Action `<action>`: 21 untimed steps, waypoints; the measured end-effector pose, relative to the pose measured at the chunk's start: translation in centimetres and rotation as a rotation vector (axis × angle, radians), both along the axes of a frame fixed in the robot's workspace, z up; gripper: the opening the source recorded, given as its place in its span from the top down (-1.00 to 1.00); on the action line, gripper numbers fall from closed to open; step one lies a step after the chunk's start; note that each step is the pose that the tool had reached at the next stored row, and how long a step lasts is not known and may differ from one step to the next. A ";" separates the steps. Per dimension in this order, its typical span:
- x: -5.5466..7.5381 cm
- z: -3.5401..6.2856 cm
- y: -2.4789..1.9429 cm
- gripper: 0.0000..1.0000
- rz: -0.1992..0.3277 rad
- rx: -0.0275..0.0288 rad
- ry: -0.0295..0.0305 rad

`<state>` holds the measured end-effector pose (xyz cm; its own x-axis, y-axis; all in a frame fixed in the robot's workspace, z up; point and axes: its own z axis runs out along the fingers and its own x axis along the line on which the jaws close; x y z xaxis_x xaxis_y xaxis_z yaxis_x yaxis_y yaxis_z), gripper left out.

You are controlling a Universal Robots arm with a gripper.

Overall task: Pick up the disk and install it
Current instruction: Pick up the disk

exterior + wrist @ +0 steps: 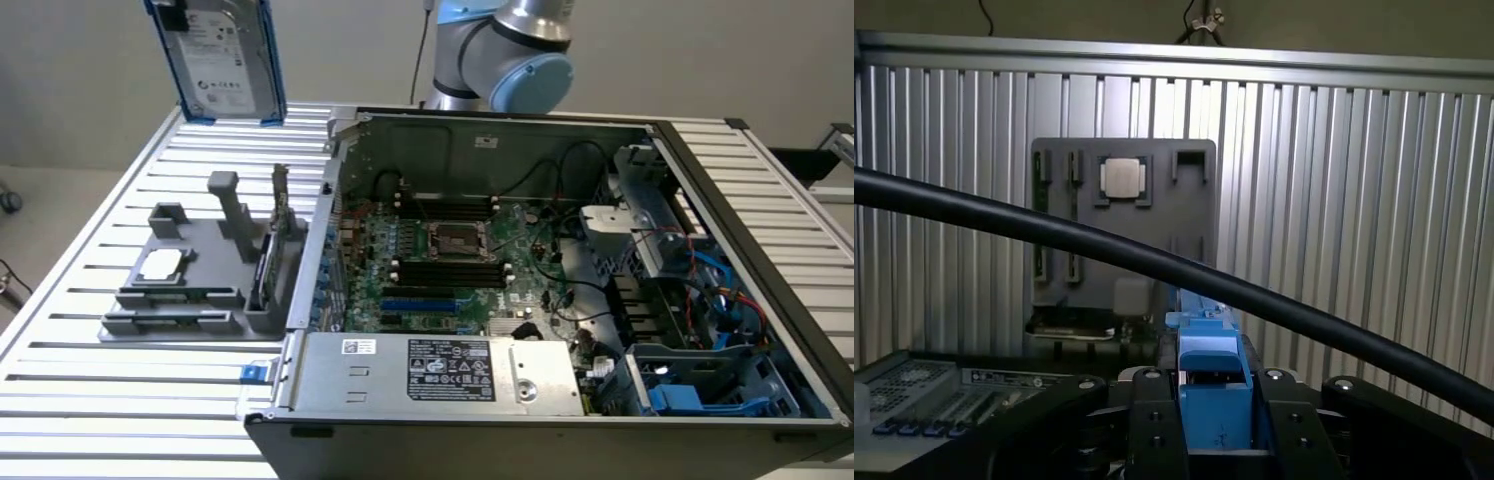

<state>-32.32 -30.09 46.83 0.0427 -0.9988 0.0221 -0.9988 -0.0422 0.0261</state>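
Slatted aluminium table (80, 400); plain grey wall (80, 80) behind.
Open computer case (534, 135), centre to four o'clock in the exterior view.
Robot arm (514, 50), twelve o'clock.
Grey fixture (187, 290), nine o'clock.
Disk (220, 60), eleven o'clock, upright, lifted clear of the table.
Gripper (1209, 420): black jaws closed on the disk's blue carrier, one on each side.
Square chip (160, 264), seated on the fixture.

Ext view bright, even light; wrist view dimmer (soft shadows).
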 end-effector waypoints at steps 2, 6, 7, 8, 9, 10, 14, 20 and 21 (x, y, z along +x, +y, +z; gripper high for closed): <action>0.9 0.00 -0.06 0.35 0.000 0.0001 0.0042; 2.7 0.07 -0.15 0.35 0.000 0.0000 0.0085; 3.2 0.09 -0.18 0.35 0.000 0.0001 0.0092; 3.6 0.11 -0.22 0.35 0.000 0.0000 0.0101; 4.1 0.14 -0.26 0.35 0.000 0.0000 0.0111; 4.6 0.17 -0.31 0.35 0.000 0.0000 0.0123; 6.4 0.40 -0.50 0.35 0.000 0.0000 0.0182; 9.1 1.69 -0.99 0.35 0.000 0.0000 0.0288; 9.6 1.71 -1.11 0.35 0.000 0.0000 0.0312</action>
<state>-22.76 -31.20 48.53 0.0434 -0.9988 0.0207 -0.9975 -0.0421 0.0572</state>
